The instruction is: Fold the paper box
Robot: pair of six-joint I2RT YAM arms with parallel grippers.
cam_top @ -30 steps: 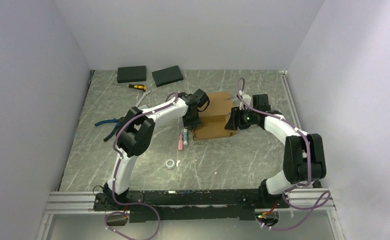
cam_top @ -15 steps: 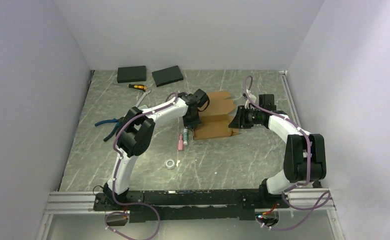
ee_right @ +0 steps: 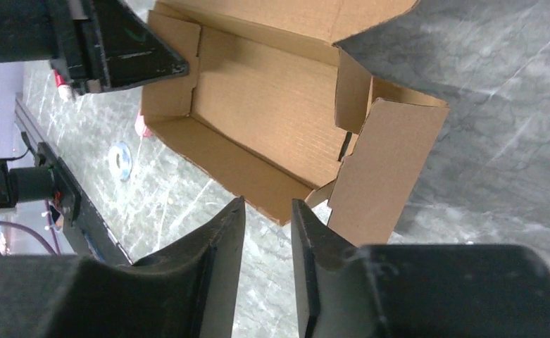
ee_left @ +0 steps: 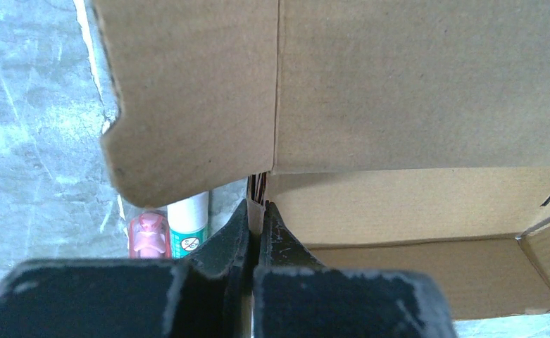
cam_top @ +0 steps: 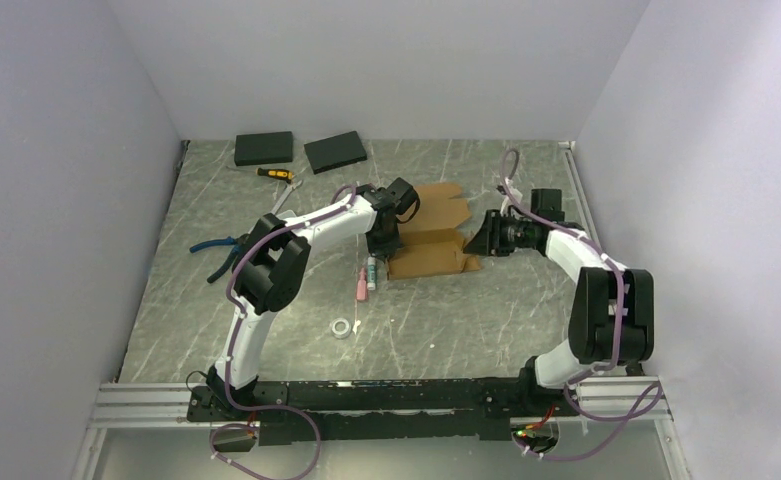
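The paper box (cam_top: 428, 247) is a brown corrugated carton, partly formed, lying open in the middle of the table. My left gripper (cam_top: 382, 243) is shut on the box's left wall; in the left wrist view its jaws (ee_left: 258, 211) pinch a thin cardboard edge, with the box's panel (ee_left: 398, 84) filling the frame above. My right gripper (cam_top: 488, 240) is open and empty, just off the box's right end. In the right wrist view the gripper (ee_right: 267, 211) hovers before the box's open interior (ee_right: 265, 113), and a loose end flap (ee_right: 384, 169) hangs at the right.
A pink tube and a white-green glue stick (cam_top: 367, 277) lie left of the box. A tape ring (cam_top: 341, 328) lies nearer me. Two black slabs (cam_top: 263, 148), a yellow screwdriver (cam_top: 275, 174) and blue pliers (cam_top: 221, 251) lie at the back left.
My right gripper has drawn back slightly to the right, still close by the box's right end. The raised flaps at that end have dropped flatter. The left gripper has kept its hold.
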